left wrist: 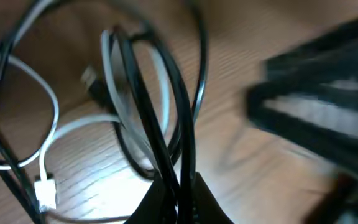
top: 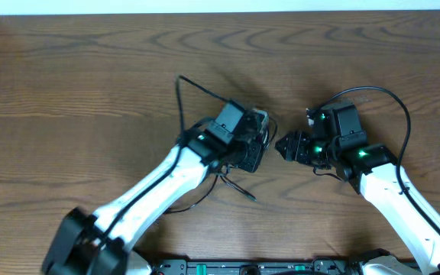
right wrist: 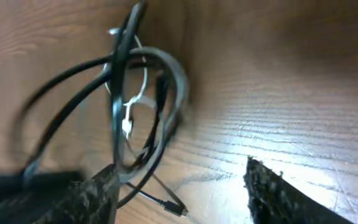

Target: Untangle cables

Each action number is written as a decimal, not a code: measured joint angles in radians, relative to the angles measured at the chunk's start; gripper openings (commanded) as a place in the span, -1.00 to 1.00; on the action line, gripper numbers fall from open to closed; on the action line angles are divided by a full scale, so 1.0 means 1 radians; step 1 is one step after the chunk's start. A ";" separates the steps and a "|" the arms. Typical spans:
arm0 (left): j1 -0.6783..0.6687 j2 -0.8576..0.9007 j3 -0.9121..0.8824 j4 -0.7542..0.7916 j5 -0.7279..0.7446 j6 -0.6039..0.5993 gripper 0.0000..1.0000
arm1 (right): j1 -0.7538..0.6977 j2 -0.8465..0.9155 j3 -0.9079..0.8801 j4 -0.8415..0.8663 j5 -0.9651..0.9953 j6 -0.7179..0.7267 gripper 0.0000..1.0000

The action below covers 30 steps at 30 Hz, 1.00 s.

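The black cable [left wrist: 166,81] and the white cable [left wrist: 53,127] hang in one tangled bunch above the wooden table. My left gripper [left wrist: 180,202] is shut on strands of the black cable at the bottom of the left wrist view. The white cable's plug [left wrist: 45,191] dangles at the lower left. From overhead, my left gripper [top: 255,143] and my right gripper [top: 286,145] nearly face each other at mid-table. My right gripper [right wrist: 179,196] is open, with the bunch [right wrist: 135,106] beside its left finger [right wrist: 89,196] and nothing between the fingers. A black plug [right wrist: 176,209] lies on the table.
The left arm's own thick wire arcs out behind it, and a tail of the black cable [top: 182,98] runs toward the front edge. The right arm's own thick wire [top: 402,114] curves at the right. The blurred right gripper [left wrist: 322,118] fills the right of the left wrist view.
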 measured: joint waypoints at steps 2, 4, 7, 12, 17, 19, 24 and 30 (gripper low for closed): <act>0.000 -0.052 0.000 0.000 0.033 0.000 -0.85 | 0.000 0.000 0.000 0.005 0.002 0.001 0.01; 0.000 -0.097 0.000 0.000 0.069 0.000 -0.84 | 0.000 0.000 0.000 0.012 0.000 0.003 -0.03; 0.000 -0.112 0.000 -0.003 0.095 0.000 -0.85 | 0.000 0.000 0.000 0.024 -0.032 0.001 -0.07; 0.000 -0.111 0.000 -0.004 0.102 0.000 -0.85 | 0.000 0.000 0.000 0.032 -0.137 0.001 -0.02; 0.000 -0.111 0.000 -0.007 0.102 0.000 -0.85 | 0.000 0.000 0.000 0.039 -0.222 0.002 -0.11; 0.000 -0.111 0.000 -0.008 0.107 0.000 -0.85 | 0.000 0.000 0.000 0.040 -0.261 0.001 -0.17; 0.000 -0.111 0.000 0.014 0.237 0.000 -0.85 | 0.000 0.000 0.000 0.045 -0.250 0.002 -0.13; 0.000 -0.134 0.000 0.024 0.314 0.000 -0.85 | 0.000 0.000 0.000 0.048 -0.240 0.001 -0.23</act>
